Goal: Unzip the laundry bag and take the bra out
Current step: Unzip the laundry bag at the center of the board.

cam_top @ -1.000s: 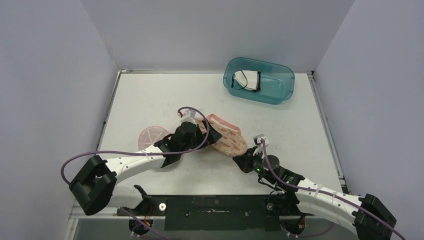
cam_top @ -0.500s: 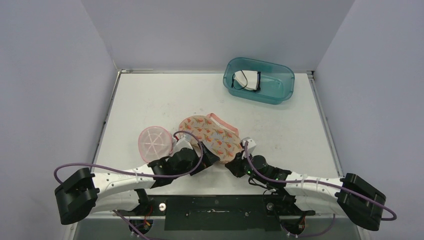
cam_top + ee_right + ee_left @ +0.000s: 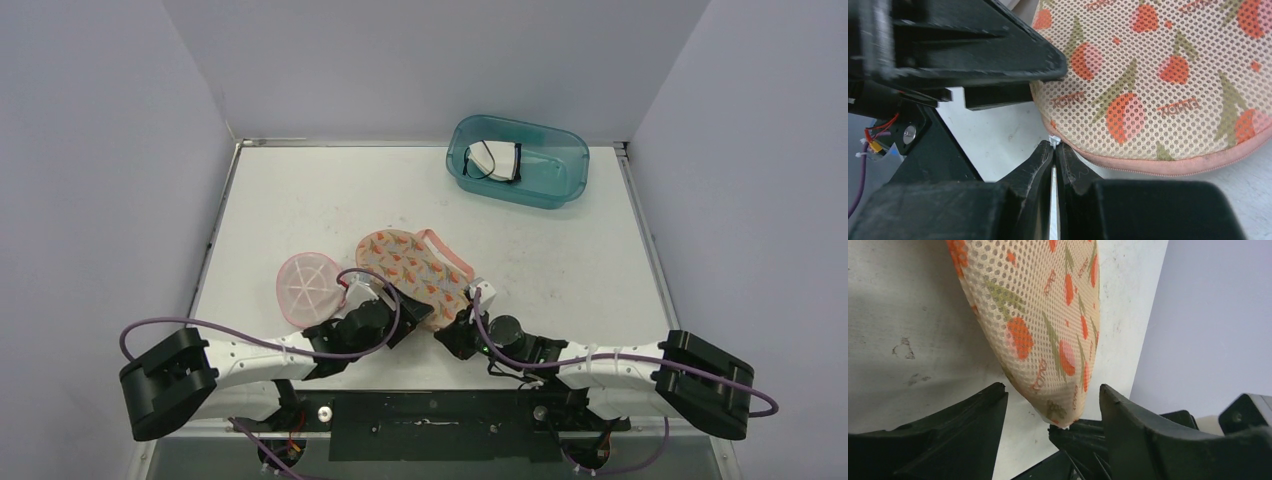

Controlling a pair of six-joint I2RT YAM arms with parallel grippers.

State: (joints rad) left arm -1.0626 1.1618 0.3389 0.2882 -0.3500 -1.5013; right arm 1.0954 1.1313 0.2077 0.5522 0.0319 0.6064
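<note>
Near the front of the white table, between the two arms: a peach mesh laundry bag, printed with orange and pink fruit, edged in pink trim, its near end raised off the table. Contents hidden behind the print; bra not to be made out.

Straddling the bag's near tip: the left gripper, jaws apart, one black finger on either side of the mesh, a gap visible on both sides. No squeeze on the fabric.

Meeting that same tip from the other side: the right gripper, fingertips pressed tight together, right at a small pale tab under the pink hem. Unclear whether pinched or merely touched.

Crowded at that corner — left gripper's black body hard beside the bag's edge in the right wrist view, blocking the table to the left; right gripper's dark fingers just under the bag's tip in the left wrist view.

Just left of the bag, beside the left arm's wrist and apart from the mesh: a round pink mesh dome.

Well off at the far right of the table: a teal plastic bin — inside, something white with black straps.
</note>
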